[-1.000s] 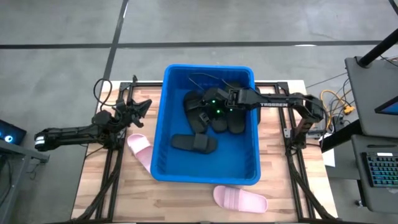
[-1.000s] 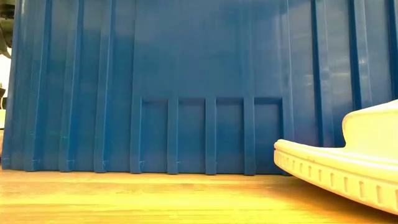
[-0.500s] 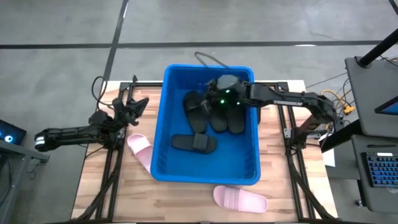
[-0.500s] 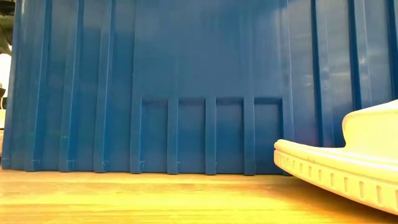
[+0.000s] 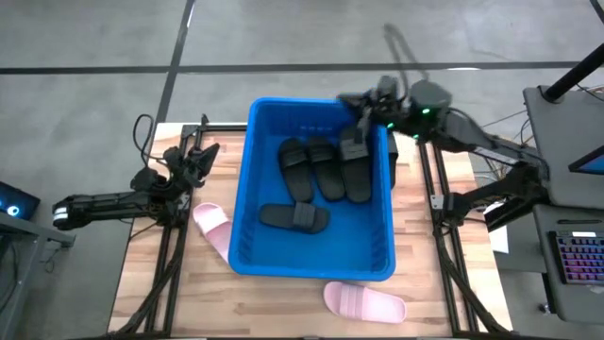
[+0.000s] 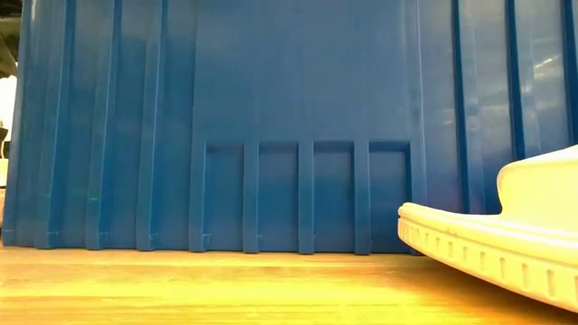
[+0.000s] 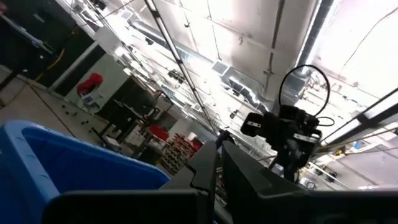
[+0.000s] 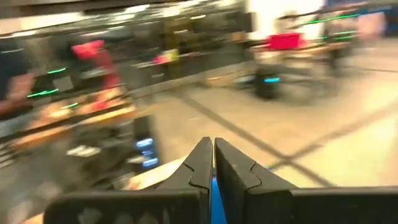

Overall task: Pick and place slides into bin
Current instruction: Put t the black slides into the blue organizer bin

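The blue bin (image 5: 260,189) stands mid-table; its near wall (image 6: 271,135) fills the low view. Several black slides lie on its floor: three side by side (image 5: 326,170) toward the far end and one crosswise (image 5: 294,217) nearer. One pink slide (image 5: 211,227) lies on the table at the bin's left wall. Another pink slide (image 5: 364,301) (image 6: 506,244) lies before the bin's near wall. My right gripper (image 5: 347,99) (image 8: 212,152) is shut and empty above the bin's far right corner. My left gripper (image 5: 203,151) (image 7: 217,165) is shut and empty left of the bin, tipped upward.
Black frame rails (image 5: 170,246) run across the wooden table on both sides of the bin. A desk with a keyboard (image 5: 576,255) stands off the table's right edge. Bare wood shows along the near edge, left of the front pink slide.
My right gripper has risen out of the bin, away from the three black slides, and swung toward the bin's far right corner. The slides lie where they were. My left arm has barely shifted.
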Available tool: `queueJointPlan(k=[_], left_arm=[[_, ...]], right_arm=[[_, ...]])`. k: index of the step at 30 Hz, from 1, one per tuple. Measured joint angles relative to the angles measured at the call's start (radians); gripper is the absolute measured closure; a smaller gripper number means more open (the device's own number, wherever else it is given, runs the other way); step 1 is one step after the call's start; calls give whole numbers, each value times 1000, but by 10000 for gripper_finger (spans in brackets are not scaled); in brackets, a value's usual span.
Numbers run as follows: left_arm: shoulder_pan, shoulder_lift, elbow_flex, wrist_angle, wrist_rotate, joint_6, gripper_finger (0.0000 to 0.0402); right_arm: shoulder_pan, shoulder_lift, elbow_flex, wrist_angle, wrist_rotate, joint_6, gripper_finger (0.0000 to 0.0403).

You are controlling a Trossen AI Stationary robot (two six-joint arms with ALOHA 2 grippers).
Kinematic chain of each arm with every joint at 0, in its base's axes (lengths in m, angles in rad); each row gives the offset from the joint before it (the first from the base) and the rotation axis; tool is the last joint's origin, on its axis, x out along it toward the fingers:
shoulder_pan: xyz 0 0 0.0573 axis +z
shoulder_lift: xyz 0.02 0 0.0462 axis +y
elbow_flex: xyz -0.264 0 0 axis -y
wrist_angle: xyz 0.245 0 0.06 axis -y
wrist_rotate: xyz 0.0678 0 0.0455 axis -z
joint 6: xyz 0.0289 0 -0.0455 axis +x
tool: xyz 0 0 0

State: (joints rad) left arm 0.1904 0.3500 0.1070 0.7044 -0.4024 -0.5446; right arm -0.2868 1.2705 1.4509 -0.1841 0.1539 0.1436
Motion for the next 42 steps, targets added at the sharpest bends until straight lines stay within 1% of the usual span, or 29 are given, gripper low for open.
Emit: queueJointPlan(k=[3,5,6,7,8,11,14,17,21,25,28,33,35,39,42], left_arm=[[0,2,0,2,-25,0,391],[0,3,0,-2,-40,0,391],[0,3,0,-2,-52,0,391],[0,3,0,-2,-59,0,391],[0,3,0,-1,-63,0,391],[0,3,0,-2,-76,0,391],[0,4,0,-2,-76,0,391],[0,6,0,-2,-76,0,391],[0,9,0,-3,-75,-1,391],[0,10,0,-4,-75,-3,391],[0,10,0,-5,-75,-3,391],[0,10,0,-5,-75,-3,391],[0,10,0,-5,-75,-3,391],[0,17,0,-6,-74,-2,391],[0,27,0,-5,-74,-2,391]], right_arm=[[-37,-66,0,-120,199,23,394],[-67,-104,0,-228,327,72,394],[-87,-121,0,-287,362,113,394],[-111,-136,0,-346,366,150,392],[-136,-149,0,-399,355,192,390],[-204,-175,-5,-532,276,296,369],[-238,-184,-31,-628,267,338,334],[-272,-183,-83,-666,293,362,289],[-336,-173,-162,-676,291,391,231],[-388,-161,-230,-687,283,456,191],[-432,-170,-279,-643,284,542,178],[-487,-227,-410,-513,276,690,175],[-511,-257,-476,-471,235,765,175],[-548,-325,-600,-406,118,983,177],[-547,-370,-679,-357,105,1088,179]])
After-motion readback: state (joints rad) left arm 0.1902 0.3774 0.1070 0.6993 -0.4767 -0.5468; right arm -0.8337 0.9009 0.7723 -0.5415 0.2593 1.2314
